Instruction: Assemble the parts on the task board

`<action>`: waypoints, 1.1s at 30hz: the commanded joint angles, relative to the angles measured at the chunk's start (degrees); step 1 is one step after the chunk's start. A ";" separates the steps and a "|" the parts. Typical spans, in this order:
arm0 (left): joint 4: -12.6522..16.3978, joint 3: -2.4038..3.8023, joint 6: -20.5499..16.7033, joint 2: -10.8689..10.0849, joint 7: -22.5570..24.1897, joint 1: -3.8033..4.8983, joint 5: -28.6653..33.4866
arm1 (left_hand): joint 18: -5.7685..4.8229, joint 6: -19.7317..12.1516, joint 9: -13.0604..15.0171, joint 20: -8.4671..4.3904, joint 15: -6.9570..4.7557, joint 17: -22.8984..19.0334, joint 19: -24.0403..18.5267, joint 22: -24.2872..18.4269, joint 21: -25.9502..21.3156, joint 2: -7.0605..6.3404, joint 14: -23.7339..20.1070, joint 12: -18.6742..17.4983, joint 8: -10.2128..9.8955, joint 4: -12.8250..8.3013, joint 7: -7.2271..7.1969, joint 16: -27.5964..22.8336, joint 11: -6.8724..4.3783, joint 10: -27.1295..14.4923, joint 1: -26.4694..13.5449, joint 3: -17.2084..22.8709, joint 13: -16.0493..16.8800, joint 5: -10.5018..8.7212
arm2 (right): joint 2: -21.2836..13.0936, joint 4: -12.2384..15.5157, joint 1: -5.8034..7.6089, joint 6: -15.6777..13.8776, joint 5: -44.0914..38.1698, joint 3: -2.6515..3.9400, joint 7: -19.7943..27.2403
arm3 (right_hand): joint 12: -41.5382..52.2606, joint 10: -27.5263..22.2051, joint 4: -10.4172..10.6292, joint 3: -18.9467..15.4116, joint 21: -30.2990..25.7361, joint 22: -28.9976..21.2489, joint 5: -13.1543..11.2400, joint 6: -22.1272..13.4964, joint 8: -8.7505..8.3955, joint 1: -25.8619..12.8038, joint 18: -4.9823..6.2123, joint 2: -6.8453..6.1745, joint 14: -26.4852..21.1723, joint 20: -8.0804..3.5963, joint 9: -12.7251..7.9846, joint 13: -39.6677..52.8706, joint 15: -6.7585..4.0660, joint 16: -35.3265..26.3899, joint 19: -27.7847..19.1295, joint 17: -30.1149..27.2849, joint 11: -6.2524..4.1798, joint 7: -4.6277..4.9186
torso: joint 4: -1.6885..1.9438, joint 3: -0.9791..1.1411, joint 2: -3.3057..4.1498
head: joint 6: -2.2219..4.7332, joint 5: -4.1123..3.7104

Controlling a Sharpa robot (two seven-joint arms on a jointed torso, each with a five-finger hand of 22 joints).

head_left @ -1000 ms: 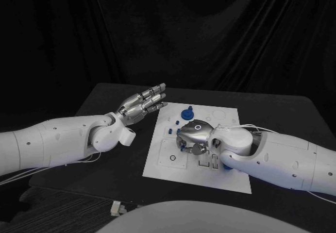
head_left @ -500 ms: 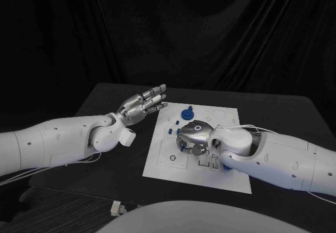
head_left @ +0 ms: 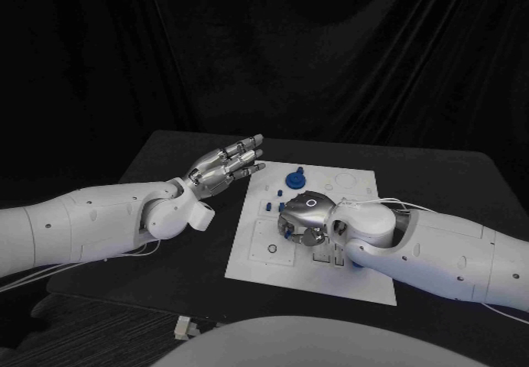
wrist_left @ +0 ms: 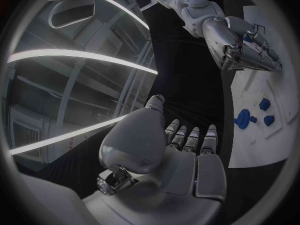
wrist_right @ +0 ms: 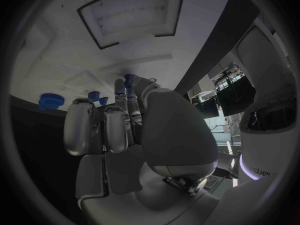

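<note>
My right hand hides the board's middle, fingers curled on a blue part, grip unclear. Left hand hovers beside it, fingers straight, slightly apart.

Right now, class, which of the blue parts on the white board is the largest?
The round blue part at the far end of the task board, beyond the right hand. It is clearly wider than the small blue pieces nearer the hand.

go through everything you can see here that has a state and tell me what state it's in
White task board: flat on the black table.
Round blue part: on the board, untouched.
Silver left hand: raised beside the board, fingers apart, holding nothing.
Silver right hand: over the board, fingers curled down around a small blue part.
</note>
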 commanded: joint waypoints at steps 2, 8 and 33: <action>-0.02 0.06 0.89 0.14 0.43 -0.11 0.35 | 0.56 0.33 0.10 0.50 0.52 0.07 -0.03 0.06 0.31 0.25 -0.04 0.38 0.43 -0.32 0.42 0.29 -0.48 0.13 0.50 -0.04 0.07 0.33 | 0.08 -0.33 -0.41 1.38 -0.50 -0.11 -1.37 | -0.49 -0.50 0.30 -0.07 -0.33 10.38 -0.82 -0.86 -0.69 -0.92 0.39 -0.24 2.58 0.57 -0.21 -0.13 0.43 -0.26 0.92 -0.13 0.21 0.04 | 0.01 -0.01 0.02 | 0.01 -0.11; -0.19 0.06 0.94 0.22 0.37 -0.15 0.35 | 0.56 0.55 0.13 0.52 0.53 0.07 -0.02 0.07 0.32 0.26 -0.05 0.39 0.49 -0.34 0.54 0.29 -0.52 0.12 0.52 -0.03 0.07 0.36 | 0.11 -0.52 -0.50 1.96 -0.50 -0.11 -1.54 | -1.72 -2.83 1.13 -0.56 -1.33 10.11 -3.32 -3.89 -2.62 -2.46 0.60 -1.07 2.19 0.70 -1.08 -0.34 0.53 -0.92 0.50 -1.16 0.68 -0.60 | 0.01 -0.01 -0.01 | 0.01 -0.10; -0.37 0.06 1.19 0.32 0.01 -0.26 0.35 | 0.56 1.32 0.24 0.57 0.56 0.07 0.00 0.04 0.31 0.29 -0.05 0.40 0.74 -0.39 1.18 0.29 -0.74 0.05 0.54 0.00 0.05 0.37 | -4.31 2.49 2.15 -9.50 -0.52 -0.10 -0.66 | -5.03 -22.84 11.01 -13.32 -4.28 9.45 -7.09 -15.49 -3.95 0.94 1.11 -4.17 1.34 0.59 -6.96 -0.49 0.29 -2.30 -0.35 -3.15 1.97 -6.80 | -0.01 0.00 -0.01 | 0.01 -0.18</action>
